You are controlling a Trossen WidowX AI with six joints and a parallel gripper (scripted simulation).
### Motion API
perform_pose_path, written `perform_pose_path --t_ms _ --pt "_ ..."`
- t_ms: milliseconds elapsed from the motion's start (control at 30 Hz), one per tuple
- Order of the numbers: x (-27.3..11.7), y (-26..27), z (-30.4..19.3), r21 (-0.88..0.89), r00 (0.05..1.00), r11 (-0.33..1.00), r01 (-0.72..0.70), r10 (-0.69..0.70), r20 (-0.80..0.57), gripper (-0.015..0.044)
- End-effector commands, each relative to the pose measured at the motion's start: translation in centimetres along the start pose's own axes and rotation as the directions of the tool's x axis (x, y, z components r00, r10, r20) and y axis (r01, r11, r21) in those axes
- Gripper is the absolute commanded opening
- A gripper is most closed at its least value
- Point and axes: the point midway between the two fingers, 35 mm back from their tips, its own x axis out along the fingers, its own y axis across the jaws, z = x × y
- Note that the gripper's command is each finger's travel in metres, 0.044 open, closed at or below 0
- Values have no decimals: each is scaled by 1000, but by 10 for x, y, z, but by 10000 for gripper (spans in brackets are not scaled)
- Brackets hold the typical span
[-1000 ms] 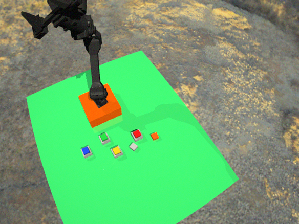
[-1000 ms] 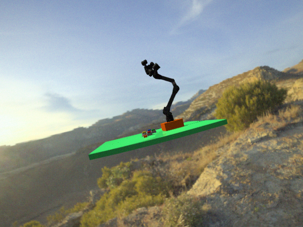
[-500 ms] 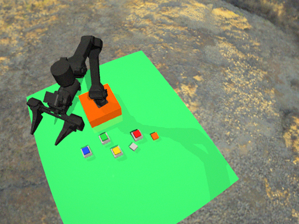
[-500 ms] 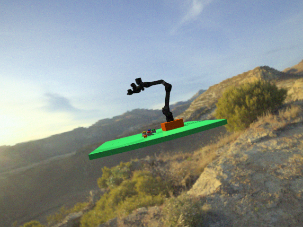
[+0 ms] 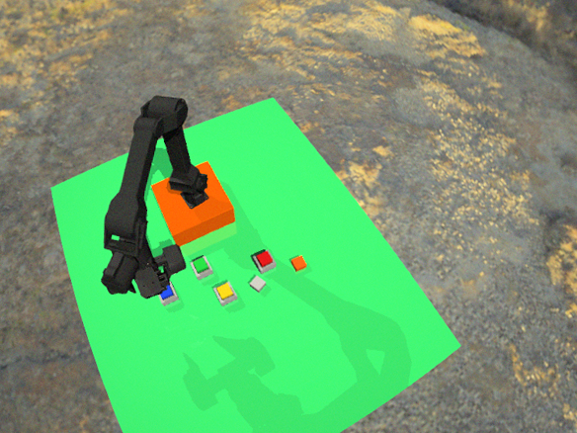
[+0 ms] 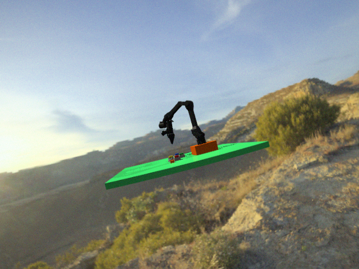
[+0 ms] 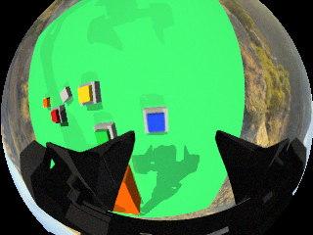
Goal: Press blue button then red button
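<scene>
The blue button (image 5: 166, 293) (image 7: 156, 122) sits in a pale square housing, its top partly covered by the gripper in the top view. The red button (image 5: 264, 257) (image 7: 55, 116) stands in its own housing, at the left in the wrist view. My gripper (image 6: 172, 142) (image 7: 177, 135) is open and empty, pointing down and well above the table in the exterior view. In the wrist view the blue button shows between the fingertips' directions, slightly ahead of them and left of their middle. No finger touches a button.
The green button (image 5: 201, 264) (image 7: 102, 135) is partly behind a finger in the wrist view. The yellow button (image 5: 225, 290) (image 7: 84, 94), a white block (image 5: 257, 284) (image 7: 66, 94) and an orange block (image 5: 298, 263) (image 7: 46, 103) lie nearby. The arm stands on an orange base (image 5: 167, 200) (image 6: 206, 148).
</scene>
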Motion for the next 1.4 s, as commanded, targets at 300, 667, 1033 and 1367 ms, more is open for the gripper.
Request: perform_pose_path --t_ms 300,667,1033,1367 --pt "70 22 -25 -43 990 993 -114 110 -87 242" --pt "72 23 -26 -43 990 993 -114 110 -87 20" --pt "80 23 -26 -43 990 993 -114 110 -87 20" --pt "96 25 -28 -43 990 993 -114 110 -87 20"
